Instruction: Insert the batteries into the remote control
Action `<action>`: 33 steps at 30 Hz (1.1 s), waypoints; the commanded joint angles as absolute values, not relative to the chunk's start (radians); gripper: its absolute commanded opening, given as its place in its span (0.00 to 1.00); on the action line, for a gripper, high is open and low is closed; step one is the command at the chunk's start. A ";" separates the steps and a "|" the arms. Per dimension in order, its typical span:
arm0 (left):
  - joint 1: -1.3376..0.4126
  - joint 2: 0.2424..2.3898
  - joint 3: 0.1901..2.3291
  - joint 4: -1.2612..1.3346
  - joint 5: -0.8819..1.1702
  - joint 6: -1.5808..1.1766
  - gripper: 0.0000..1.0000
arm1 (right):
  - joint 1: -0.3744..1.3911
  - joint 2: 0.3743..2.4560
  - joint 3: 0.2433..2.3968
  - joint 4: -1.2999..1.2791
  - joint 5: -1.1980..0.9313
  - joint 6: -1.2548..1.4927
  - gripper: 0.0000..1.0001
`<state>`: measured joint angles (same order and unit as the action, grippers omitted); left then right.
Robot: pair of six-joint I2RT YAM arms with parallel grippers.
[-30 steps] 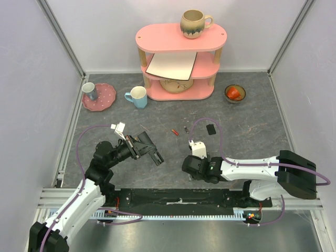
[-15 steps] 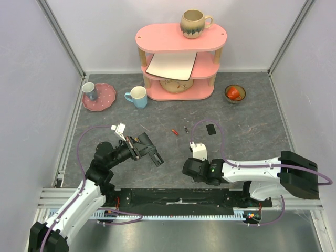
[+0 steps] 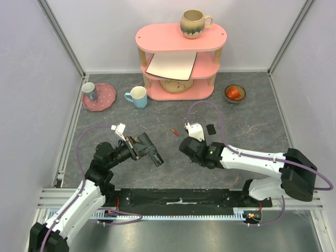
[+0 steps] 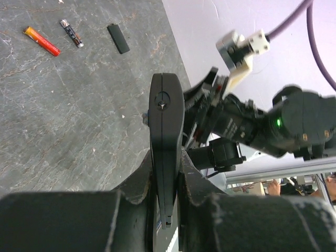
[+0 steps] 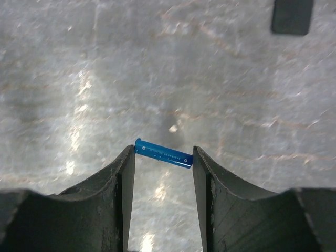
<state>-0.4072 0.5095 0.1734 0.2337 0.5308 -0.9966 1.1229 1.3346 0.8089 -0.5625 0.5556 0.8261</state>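
Observation:
My left gripper (image 3: 139, 146) is shut on the remote control (image 3: 152, 153), a slim black bar held edge-up above the table; the left wrist view shows it (image 4: 166, 118) clamped between the fingers (image 4: 137, 181). My right gripper (image 5: 163, 157) holds a blue battery (image 5: 163, 153) end to end between its fingertips, above the table. In the top view the right gripper (image 3: 185, 148) sits just right of the remote. A red-orange battery (image 4: 41, 41) and a dark battery (image 4: 71, 32) lie on the table; the red one also shows in the top view (image 3: 174, 132).
A small black flat piece (image 3: 211, 128) lies right of the batteries. At the back stand a pink shelf (image 3: 179, 39) with a mug, a blue mug (image 3: 137, 97), a pink plate (image 3: 100, 97) with a cup, and a small bowl (image 3: 234, 93).
My right arm has swung away from the near edge toward the middle of the table, closer to the remote. The left arm and remote have not moved.

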 commanded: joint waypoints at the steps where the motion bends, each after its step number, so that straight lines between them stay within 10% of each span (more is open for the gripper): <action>1: -0.403 0.521 0.184 0.282 0.603 -0.980 0.02 | 1.036 1.380 0.864 -0.502 0.554 0.599 0.32; 33: -0.402 0.609 0.104 0.600 0.770 -1.091 0.02 | 0.936 1.551 0.914 -0.284 0.396 0.331 0.34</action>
